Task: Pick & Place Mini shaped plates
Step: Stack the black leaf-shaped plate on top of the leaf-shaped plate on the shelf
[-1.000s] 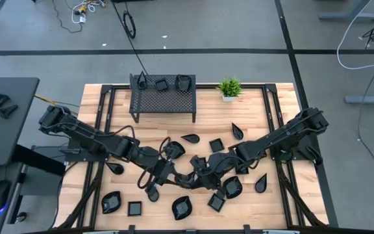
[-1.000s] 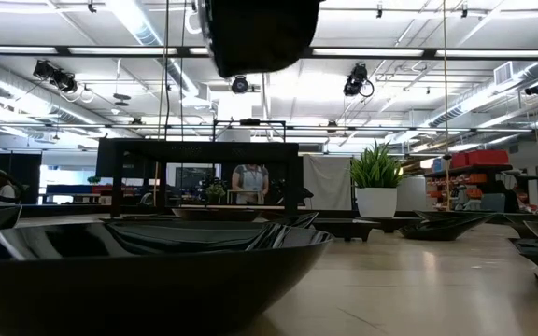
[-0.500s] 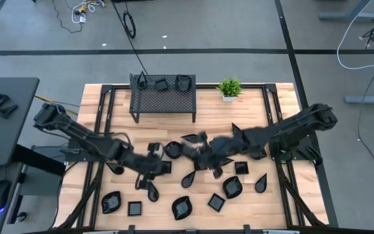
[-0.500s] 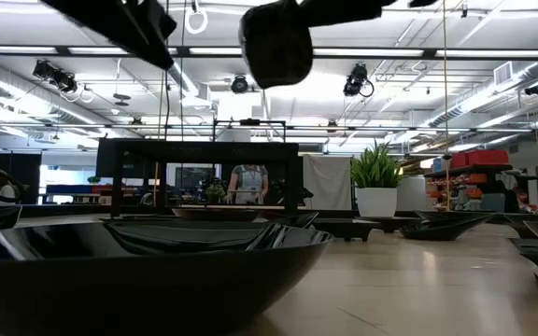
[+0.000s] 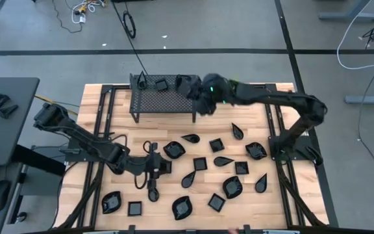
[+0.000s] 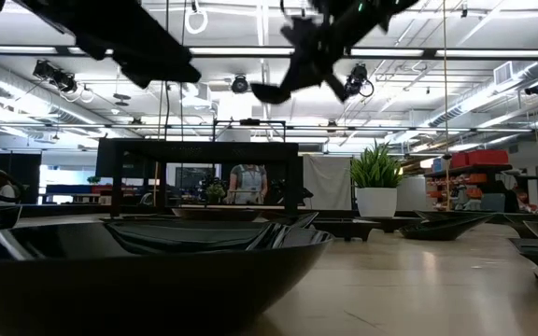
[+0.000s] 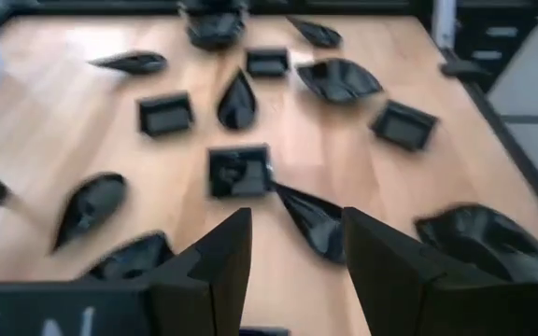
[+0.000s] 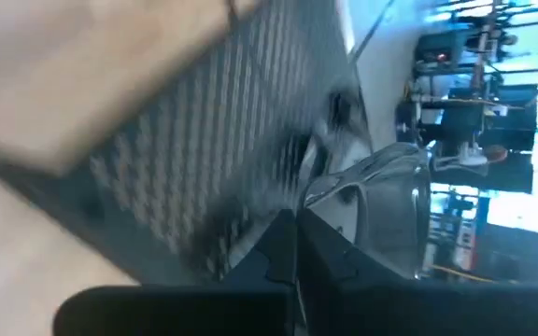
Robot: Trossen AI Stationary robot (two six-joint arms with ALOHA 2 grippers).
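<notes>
Along the lower edge of the high view, several mini shaped plates (image 5: pixel 182 207) are lying on the wooden bench (image 5: pixel 252 198), untouched. Slightly above them, left of centre, the left gripper (image 5: pixel 153 165) is hovering over the plate field with its jaws spread and nothing between them; in the left wrist view a teardrop plate (image 7: pixel 314 220) is lying just beyond the fingertips. This arm has moved lower over the last second, widening its jaws, and now appears to be lining up a new pick.

Toward the upper centre, the right gripper (image 5: pixel 205 91) is arriving at the right end of the black mesh rack (image 5: pixel 162 101), having swung up from the middle of the bench. Its jaws are closed on a plate, which shows as a dark dish under the arm in the low view. Placement on the rack is judged imminent. Three plates (image 5: pixel 163 84) are already sitting on the rack top, and a small potted plant (image 5: pixel 229 88) is standing just beside the gripper.
</notes>
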